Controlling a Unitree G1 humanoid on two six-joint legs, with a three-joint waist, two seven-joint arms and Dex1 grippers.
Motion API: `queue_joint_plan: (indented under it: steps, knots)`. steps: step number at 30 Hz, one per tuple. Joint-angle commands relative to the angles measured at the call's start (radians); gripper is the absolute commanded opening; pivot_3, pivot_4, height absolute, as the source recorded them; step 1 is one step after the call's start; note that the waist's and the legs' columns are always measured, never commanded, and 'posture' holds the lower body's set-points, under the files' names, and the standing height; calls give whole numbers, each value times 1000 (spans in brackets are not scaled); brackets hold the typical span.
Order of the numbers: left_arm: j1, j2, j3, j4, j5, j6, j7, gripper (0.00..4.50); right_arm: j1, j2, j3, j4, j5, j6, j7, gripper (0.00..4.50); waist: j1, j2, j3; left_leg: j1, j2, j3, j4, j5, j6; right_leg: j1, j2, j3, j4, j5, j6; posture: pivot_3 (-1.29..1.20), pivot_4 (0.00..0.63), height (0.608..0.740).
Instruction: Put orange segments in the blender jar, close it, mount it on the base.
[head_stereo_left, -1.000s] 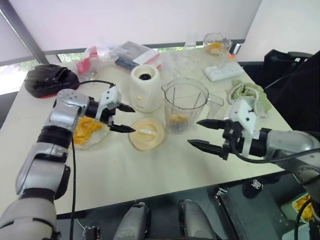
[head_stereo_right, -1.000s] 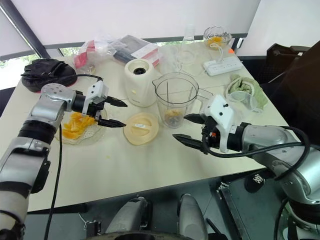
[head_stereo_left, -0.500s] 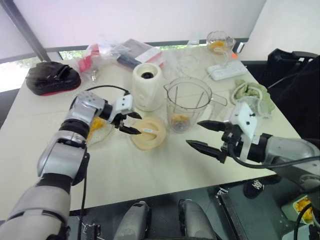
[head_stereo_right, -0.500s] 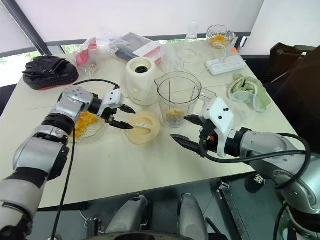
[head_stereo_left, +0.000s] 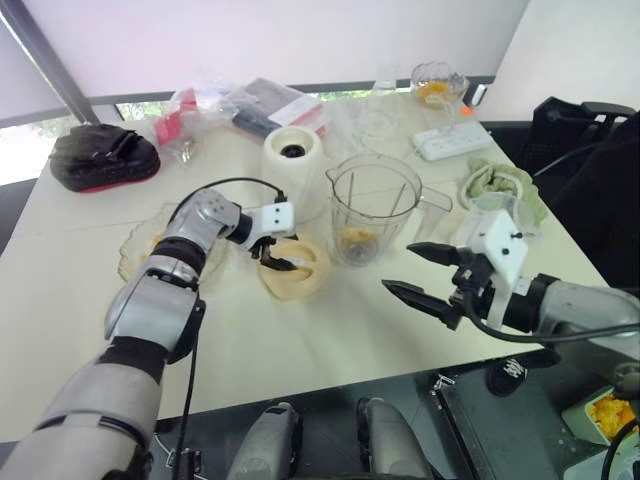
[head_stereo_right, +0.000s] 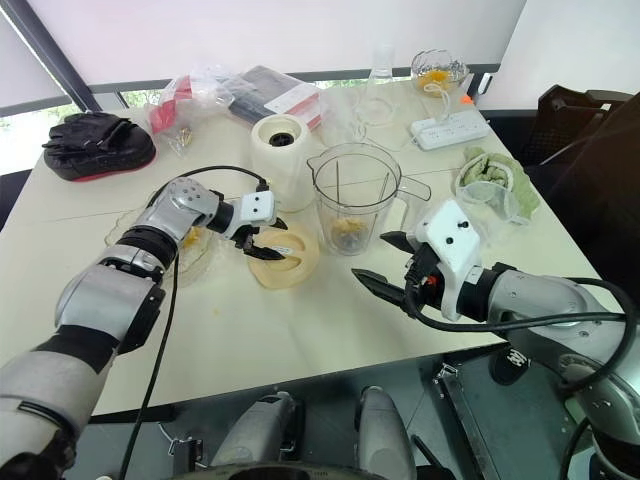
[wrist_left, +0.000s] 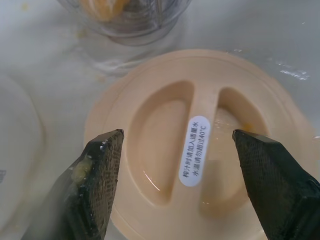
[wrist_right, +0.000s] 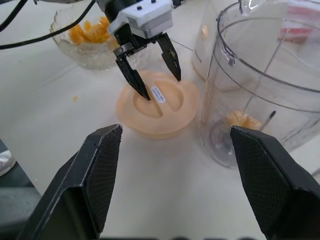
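Blender jar (head_stereo_left: 372, 203) stands upright and uncovered near the middle of the table (head_stereo_left: 300, 345), with a few orange pieces (head_stereo_left: 355, 238) lying at its bottom. Its cream lid (head_stereo_left: 306, 277) lies flat on the table just beside the jar, on the robot's left of it, and the white base (head_stereo_left: 293, 168) stands just behind the lid. The left gripper (head_stereo_left: 285, 252) is over the lid with its 2 fingers (wrist_left: 100, 172) spread wide, 1 on each side of the lid's raised centre bar, gripping nothing. The right gripper (head_stereo_left: 398, 266) hovers above the table on the near right of the jar, spread apart and empty. A glass bowl (wrist_right: 92, 54) of orange segments (wrist_right: 82, 32) sits to the robot's left of the lid.
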Motion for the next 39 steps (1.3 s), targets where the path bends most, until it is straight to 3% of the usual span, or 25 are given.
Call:
queue_joint_plan:
  steps: [1,21,24,28,39]
  knots:
    - [-28,-3,-1,8,26,-12,33,3625,5,-14,-43,-45,28,-12,-24,3592,0,0,0,0,0,0,0,0,0,0,0,0,0,0,0,0,150,740]
    - [-3,-62,-40,34,130,2,46,3625,55,-47,-78,-64,56,-23,-109,3592,2,-1,-1,1,0,0,1,0,0,1,0,0,2,0,0,0,150,740]
    - [1,-62,-47,35,136,5,38,2313,55,-47,-77,-63,55,-25,-114,3592,2,-1,-1,1,0,0,1,0,0,1,0,0,2,0,0,0,150,740]
    - [5,-62,-52,36,140,13,20,240,53,-49,-72,-57,48,-28,-115,3592,1,-1,-2,2,0,0,1,0,0,2,0,0,2,0,0,0,150,740]
    - [-22,-21,17,13,70,27,-18,256,71,6,-41,-46,-44,-61,-169,3592,0,-3,-3,2,0,0,1,0,0,2,0,0,2,0,0,0,150,740]
